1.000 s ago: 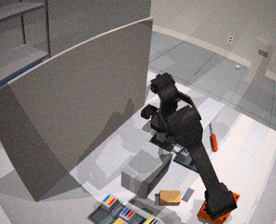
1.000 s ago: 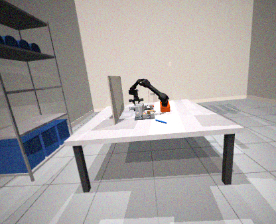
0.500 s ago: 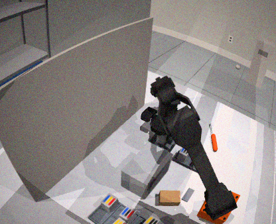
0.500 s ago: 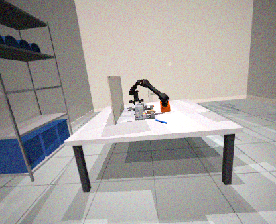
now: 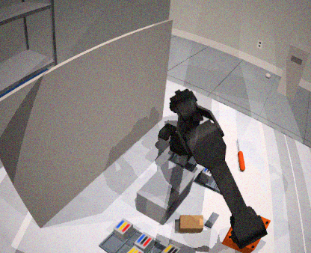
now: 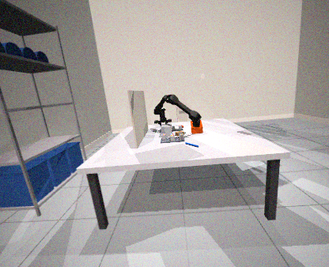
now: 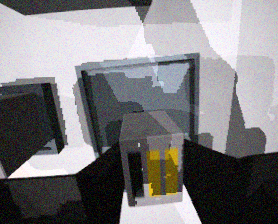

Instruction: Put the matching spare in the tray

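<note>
My gripper [image 7: 147, 141] [image 6: 162, 122] is shut on a grey block [image 7: 165, 130] with one black and two yellow stripes on the face toward the wrist camera. The block is in front of the shallow grey tray [image 7: 196, 95] in the wrist view and covers part of its near side; whether it touches the tray floor I cannot tell. A second dark holder with a striped unit [image 7: 20, 130] [image 5: 207, 171] stands beside the tray. Several striped spares, among them a blue-yellow-red one [image 5: 122, 227] and a blue-black-red one [image 5: 143, 241], sit in a rack at the bottom of the top view.
A tall grey panel [image 5: 96, 123] [image 6: 138, 118] stands beside the arm. A large grey box [image 5: 155, 198] lies between rack and gripper. A brown block [image 5: 191, 224], a small grey plate [image 5: 211, 220], an orange-handled screwdriver [image 5: 241, 161] and a blue pen [image 6: 191, 144] lie on the table.
</note>
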`<state>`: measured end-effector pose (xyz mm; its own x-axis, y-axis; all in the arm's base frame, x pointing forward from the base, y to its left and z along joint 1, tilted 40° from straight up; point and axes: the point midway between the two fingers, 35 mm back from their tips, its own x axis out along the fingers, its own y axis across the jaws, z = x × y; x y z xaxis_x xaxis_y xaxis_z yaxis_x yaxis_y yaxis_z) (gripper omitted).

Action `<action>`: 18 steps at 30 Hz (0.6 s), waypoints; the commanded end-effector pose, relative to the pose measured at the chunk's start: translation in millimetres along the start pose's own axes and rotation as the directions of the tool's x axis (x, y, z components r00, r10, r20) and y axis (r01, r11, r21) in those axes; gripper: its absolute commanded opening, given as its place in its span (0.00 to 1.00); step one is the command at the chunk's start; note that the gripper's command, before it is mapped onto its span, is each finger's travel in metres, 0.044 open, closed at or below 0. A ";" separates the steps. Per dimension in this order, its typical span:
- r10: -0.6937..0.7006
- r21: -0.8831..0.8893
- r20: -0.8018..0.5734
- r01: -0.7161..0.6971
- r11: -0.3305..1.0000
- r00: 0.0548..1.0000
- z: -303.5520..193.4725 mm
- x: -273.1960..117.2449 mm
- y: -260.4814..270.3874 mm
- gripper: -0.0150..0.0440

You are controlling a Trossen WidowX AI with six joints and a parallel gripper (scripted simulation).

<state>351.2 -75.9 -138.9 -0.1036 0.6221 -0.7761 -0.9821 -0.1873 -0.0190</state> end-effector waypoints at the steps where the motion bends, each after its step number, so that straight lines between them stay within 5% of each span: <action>1: -0.001 0.000 -0.001 0.001 1.000 1.000 -0.2 -0.5 -0.2 0.43; 14: -0.001 0.000 -0.001 0.001 1.000 1.000 -0.2 -0.5 -0.2 1.00; 18: -0.001 0.003 -0.002 0.001 1.000 1.000 -3.0 -44.5 -3.3 1.00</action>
<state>350.2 -80.0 -129.8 -0.1261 0.6294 -0.7668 -0.9807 -0.1955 0.0008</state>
